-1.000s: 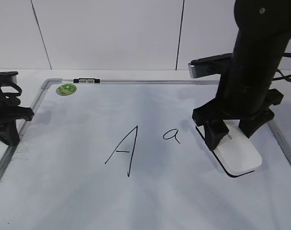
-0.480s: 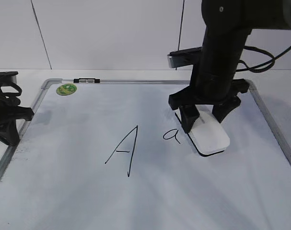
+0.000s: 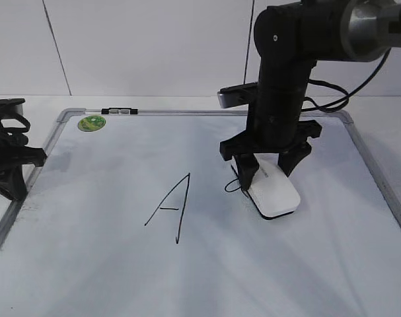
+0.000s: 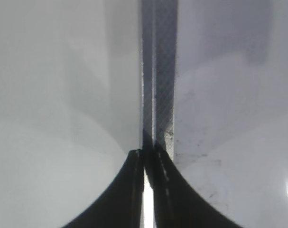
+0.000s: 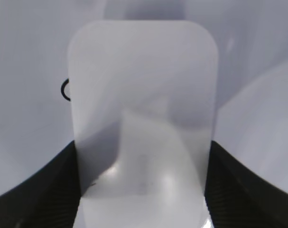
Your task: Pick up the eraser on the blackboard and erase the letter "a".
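Observation:
The white eraser lies flat on the blackboard, held between the fingers of my right gripper, which is shut on it. The eraser covers only the right edge of the letter "a"; most of it still shows. In the right wrist view the eraser fills the middle and a black curve of the letter "a" peeks out at its left side. My left gripper rests at the board's left edge, shut and empty; in the left wrist view its fingers meet over the board's grey frame.
A large capital "A" is drawn left of the eraser. A round green sticker and a small black-and-clear clip sit at the board's far left corner. A white wall stands behind the board.
My right gripper has slid the eraser left and away from the board's right side onto the letter "a", covering only its right edge. The left arm has not moved.

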`<state>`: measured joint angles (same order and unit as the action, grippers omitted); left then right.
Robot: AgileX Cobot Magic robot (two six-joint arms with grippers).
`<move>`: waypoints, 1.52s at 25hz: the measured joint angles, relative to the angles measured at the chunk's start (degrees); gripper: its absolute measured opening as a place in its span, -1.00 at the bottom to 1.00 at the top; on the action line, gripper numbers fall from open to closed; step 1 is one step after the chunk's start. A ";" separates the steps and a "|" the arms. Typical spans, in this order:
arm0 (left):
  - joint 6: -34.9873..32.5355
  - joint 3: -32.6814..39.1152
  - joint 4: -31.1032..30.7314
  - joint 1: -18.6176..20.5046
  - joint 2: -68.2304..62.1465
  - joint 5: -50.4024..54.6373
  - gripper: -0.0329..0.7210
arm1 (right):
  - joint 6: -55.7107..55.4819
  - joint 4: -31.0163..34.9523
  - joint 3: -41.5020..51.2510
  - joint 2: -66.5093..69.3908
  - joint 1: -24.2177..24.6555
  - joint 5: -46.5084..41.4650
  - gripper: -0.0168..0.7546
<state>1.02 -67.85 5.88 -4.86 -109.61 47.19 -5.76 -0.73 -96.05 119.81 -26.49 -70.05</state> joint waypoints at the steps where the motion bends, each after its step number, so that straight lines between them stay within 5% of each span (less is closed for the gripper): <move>1: 0.00 0.00 0.00 0.00 0.00 0.00 -0.87 | 0.00 0.00 -0.54 0.41 0.00 0.00 0.49; 24: 0.00 0.00 0.00 0.00 0.00 0.00 -0.87 | 0.95 0.73 -3.29 4.26 -0.25 -0.69 0.49; 38: 0.00 0.00 0.00 0.00 0.00 0.00 -0.87 | 1.71 0.39 -3.29 4.35 -5.80 -0.37 0.49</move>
<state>1.02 -67.85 5.88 -4.86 -109.61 47.19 -4.05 -0.34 -99.34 124.17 -32.29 -70.42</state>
